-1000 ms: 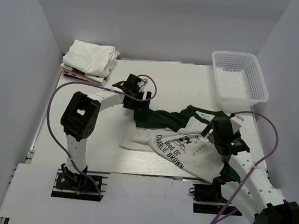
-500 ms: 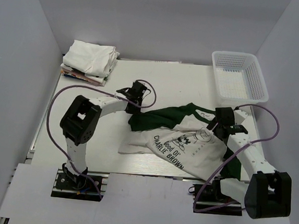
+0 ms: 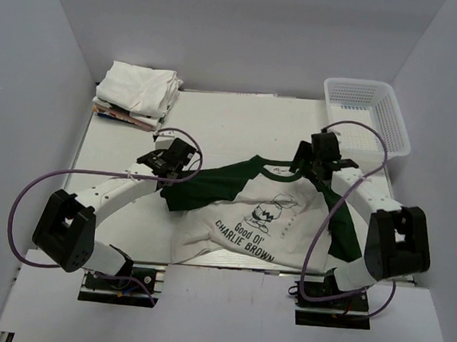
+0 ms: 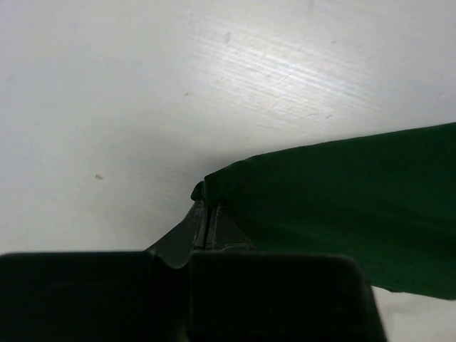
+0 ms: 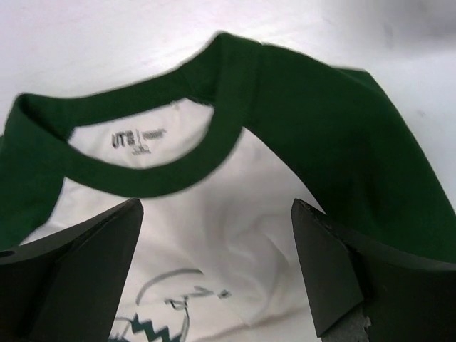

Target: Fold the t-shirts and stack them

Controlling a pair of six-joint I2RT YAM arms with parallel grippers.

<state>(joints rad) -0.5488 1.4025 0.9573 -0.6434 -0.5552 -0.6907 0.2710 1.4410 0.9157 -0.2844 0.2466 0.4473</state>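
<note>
A white t-shirt (image 3: 266,216) with dark green sleeves, green collar and a Charlie Brown print lies spread face up on the table. My left gripper (image 3: 179,169) is at the shirt's left side, shut on the edge of the green sleeve (image 4: 342,192); in the left wrist view its fingertips (image 4: 205,217) pinch the cloth's corner. My right gripper (image 3: 305,168) hovers open over the shirt's right shoulder. The right wrist view has the collar (image 5: 142,167) ahead of the gripper (image 5: 214,263), with white cloth and part of the print below the wide-apart fingers. Folded whitish t-shirts (image 3: 139,90) are stacked at the back left.
A white plastic mesh basket (image 3: 367,119) stands at the back right corner. The folded stack rests on some flat coloured items (image 3: 113,114). White walls close in the table (image 3: 233,123) on three sides. The shirt's hem hangs near the table's front edge.
My left gripper shut on the green sleeve and dragged it left and toward the near side. The right arm swung to the far side, over the collar. The shirt now lies flatter.
</note>
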